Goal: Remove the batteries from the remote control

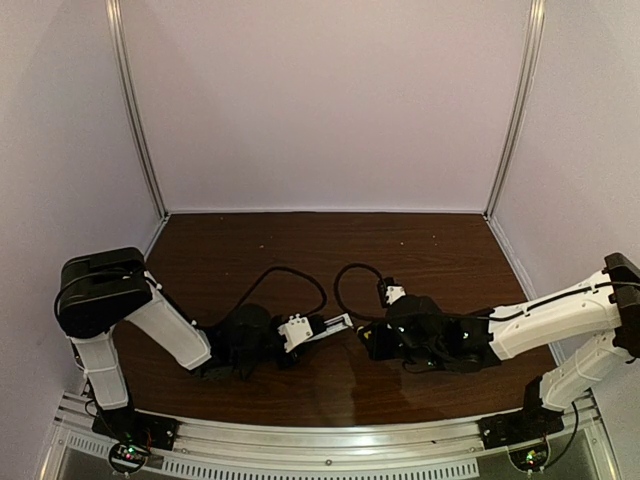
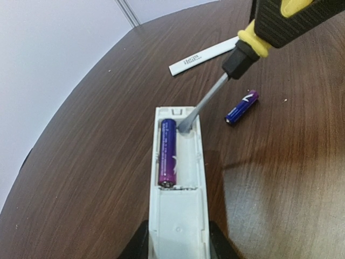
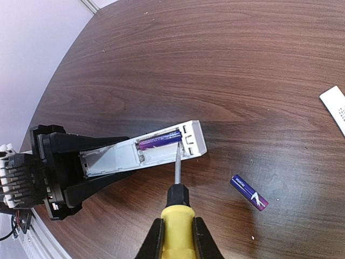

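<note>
While left gripper [image 2: 178, 244] pinches white remote control [image 2: 180, 216], one purple battery [image 2: 167, 154] seated, right gripper [image 3: 178, 236] clamping screwdriver [image 3: 177, 215].

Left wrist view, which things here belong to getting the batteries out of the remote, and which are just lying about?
In the job: remote control, battery still in its bay, loose battery on the table, yellow-handled screwdriver with its tip in the bay.
Lying about: white cover strip, flat on the table beyond the remote.
</note>
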Controlling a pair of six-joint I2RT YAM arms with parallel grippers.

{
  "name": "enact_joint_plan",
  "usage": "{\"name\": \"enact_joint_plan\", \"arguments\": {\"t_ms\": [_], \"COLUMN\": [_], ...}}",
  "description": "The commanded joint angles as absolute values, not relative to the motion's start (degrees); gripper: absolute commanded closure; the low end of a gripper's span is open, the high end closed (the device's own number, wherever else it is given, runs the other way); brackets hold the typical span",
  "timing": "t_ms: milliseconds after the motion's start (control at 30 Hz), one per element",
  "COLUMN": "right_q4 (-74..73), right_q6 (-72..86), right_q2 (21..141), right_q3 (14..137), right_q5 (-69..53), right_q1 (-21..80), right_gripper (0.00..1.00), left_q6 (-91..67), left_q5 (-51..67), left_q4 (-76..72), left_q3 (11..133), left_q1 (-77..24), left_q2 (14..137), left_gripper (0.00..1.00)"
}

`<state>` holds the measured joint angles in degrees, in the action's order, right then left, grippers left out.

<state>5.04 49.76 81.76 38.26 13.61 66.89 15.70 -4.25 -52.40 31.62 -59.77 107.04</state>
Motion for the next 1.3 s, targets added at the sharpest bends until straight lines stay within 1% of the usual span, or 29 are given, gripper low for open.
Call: {"name": "enact_joint_plan", "arguments": {"t_ms": [0,167,500,833,1267], "right_q4": [6.9,8.3,14.8,22.6,21.7], "right_q6": [50.4,50.4,50.7,52.3,48.5], "right_q2": [82.4,82.6,84.1,83.9,86.5], "right_q3": [37.0,36.5,34.6,30.7,32.0], "right_q5": [15.4,15.3,14.1,15.4,15.4], "right_q1": [66.8,66.4,65.6,65.2,65.1], "right_gripper": [1.0,1.0,1.0,1.0,1.0], "left_q6": [14.9,14.8,14.4,14.2,14.2], "left_q5": [-3.2,-3.0,-2.2,-1.2,0.0], "left_q4": [-54.6,-54.6,-54.7,-54.9,-54.7], "left_q3": [32.7,32.7,32.7,32.6,32.5], "left_q1": [-59.6,-59.6,-59.6,-59.6,-59.6], "left_q2": [105.7,105.7,105.6,105.3,105.2], "left_gripper": [1.0,1.0,1.0,1.0,1.0]}}
